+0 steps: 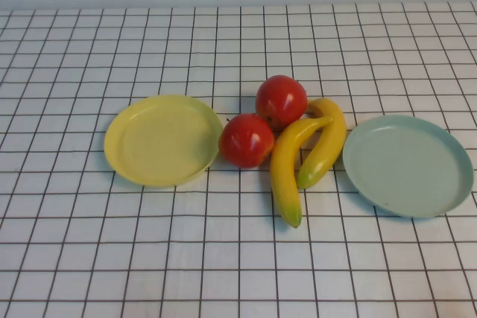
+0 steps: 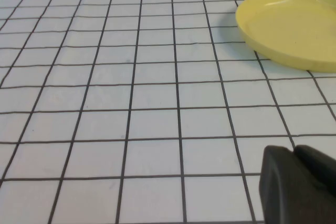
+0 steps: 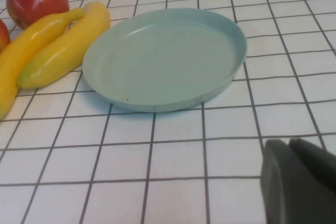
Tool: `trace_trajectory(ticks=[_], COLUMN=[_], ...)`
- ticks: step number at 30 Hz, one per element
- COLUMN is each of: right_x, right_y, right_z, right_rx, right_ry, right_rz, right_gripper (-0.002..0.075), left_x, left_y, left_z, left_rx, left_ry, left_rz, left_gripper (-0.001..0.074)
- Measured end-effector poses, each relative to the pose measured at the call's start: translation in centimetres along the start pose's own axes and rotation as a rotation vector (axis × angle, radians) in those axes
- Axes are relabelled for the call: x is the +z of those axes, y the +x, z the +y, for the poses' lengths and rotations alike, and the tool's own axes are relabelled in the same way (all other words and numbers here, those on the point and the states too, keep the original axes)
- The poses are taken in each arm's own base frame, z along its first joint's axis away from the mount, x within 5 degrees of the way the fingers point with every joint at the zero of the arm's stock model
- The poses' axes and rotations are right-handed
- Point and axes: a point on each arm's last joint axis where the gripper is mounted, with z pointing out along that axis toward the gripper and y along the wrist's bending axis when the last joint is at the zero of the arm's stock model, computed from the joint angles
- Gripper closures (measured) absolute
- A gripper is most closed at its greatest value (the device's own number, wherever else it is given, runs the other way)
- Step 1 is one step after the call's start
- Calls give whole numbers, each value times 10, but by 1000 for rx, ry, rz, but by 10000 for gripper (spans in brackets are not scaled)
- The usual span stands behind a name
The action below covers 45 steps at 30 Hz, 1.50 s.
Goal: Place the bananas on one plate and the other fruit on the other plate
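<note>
**Both arms parked, all the fruit sitting between the plates**

So, starting at the grippers: the left gripper [image 2: 299, 184] only shows up as a dark chunk in the corner of its own wrist camera, hanging low over bare grid-pattern tablecloth [image 1: 238, 273], fingers pressed together with nothing in them. Same deal for the right gripper [image 3: 302, 182], closed up, empty, low over the cloth. Neither arm appears in the high view.

Moving outward, the yellow plate [image 2: 294, 30] is the only thing ahead of the left gripper, well apart from it. The right gripper has the pale blue-green plate [image 3: 163, 59] in front of it, near but not touching.

From the high view, the yellow plate [image 1: 160, 139] is on the left, the blue-green one [image 1: 408, 165] on the right, both holding nothing. Bunched between them: two red apples [image 1: 246, 140] [image 1: 281, 100] and two bananas [image 1: 289, 165] [image 1: 326, 143]. The front apple touches the yellow plate's rim. The bananas lie side by side against each other, next to the apples, the right one just beside the blue-green plate.
</note>
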Motion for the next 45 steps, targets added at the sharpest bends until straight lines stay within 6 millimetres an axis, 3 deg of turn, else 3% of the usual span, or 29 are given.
trace_trajectory(ticks=[23,31,38,40,45], right_x=[0,0,0,0,0], right_y=[0,0,0,0,0], right_z=[0,0,0,0,0], right_rx=[0,0,0,0,0], right_ry=[0,0,0,0,0], right_rz=[0,0,0,0,0], right_gripper=[742,742,742,742,742], left_x=[0,0,0,-1,-8], left_y=[0,0,-3,-10,-37], left_z=[0,8,9,6,-1], left_rx=[2,224,250,181,-237], left_ry=[-1,-90,-97,-72,65], left_rz=[0,7,-17,-107,-414], left_gripper=[733,733,733,734,733])
